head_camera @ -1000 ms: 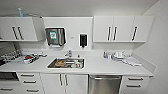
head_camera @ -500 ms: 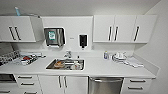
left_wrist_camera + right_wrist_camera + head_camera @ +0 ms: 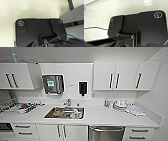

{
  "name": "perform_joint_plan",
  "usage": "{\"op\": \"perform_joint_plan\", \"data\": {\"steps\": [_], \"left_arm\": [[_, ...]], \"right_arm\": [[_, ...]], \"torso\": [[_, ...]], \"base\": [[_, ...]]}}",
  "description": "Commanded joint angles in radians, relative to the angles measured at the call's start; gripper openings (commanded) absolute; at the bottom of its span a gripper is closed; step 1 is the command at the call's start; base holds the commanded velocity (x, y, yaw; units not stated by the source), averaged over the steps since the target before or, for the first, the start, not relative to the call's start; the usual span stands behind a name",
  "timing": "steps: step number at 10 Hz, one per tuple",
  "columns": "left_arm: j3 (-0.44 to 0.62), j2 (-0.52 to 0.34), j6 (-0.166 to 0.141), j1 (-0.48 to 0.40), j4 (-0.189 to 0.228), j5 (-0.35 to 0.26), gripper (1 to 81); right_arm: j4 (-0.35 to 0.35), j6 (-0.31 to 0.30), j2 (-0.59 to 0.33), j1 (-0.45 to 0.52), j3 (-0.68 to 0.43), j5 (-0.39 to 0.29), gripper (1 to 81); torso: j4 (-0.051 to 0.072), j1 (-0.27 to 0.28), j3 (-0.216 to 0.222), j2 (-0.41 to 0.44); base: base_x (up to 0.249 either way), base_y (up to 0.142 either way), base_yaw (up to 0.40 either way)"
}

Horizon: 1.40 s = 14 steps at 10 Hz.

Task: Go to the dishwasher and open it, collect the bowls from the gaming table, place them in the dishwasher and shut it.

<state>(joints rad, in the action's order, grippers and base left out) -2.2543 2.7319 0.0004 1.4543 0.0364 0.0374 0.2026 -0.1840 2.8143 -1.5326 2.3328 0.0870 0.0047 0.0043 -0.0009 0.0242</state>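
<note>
The dishwasher [image 3: 106, 133] is built in under the white counter [image 3: 100, 117], right of the sink. Its stainless-steel front is shut and a horizontal bar handle runs across its top. It sits at the lower edge of the head view, slightly right of centre. The bowls and the gaming table are out of view. The wrist views show pale floor and the robot's own dark plate.
A steel sink [image 3: 65, 112] holds some dishes. White dishes [image 3: 120, 105] stand on the counter above the dishwasher and a dish rack [image 3: 10, 105] sits at the left. White cupboard doors on the left and drawers [image 3: 138, 134] on the right flank the dishwasher. A side wall [image 3: 157, 97] closes off the right.
The whole head picture has grown and slid down a little, so the camera has moved closer to the counter. Nothing on the counter has moved.
</note>
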Motion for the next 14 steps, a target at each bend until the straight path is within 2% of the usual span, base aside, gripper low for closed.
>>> {"op": "perform_joint_plan", "data": {"steps": [1, 14], "left_arm": [[0.015, -0.015, 0.006, -0.061, 0.01, -0.047, 81.1], [0.013, -0.015, 0.006, -0.057, 0.008, -0.047, 81.1]], "right_arm": [[-0.003, 0.001, -0.006, 0.053, -0.011, -0.039, 81.1], [-0.003, 0.003, -0.003, 0.05, -0.006, -0.039, 81.1]], "torso": [[0.0, 0.0, 0.0, 0.0], [0.0, 0.0, 0.0, 0.0]], "base": [[0.104, 0.0, 0.0], [0.109, 0.0, 0.0]]}}
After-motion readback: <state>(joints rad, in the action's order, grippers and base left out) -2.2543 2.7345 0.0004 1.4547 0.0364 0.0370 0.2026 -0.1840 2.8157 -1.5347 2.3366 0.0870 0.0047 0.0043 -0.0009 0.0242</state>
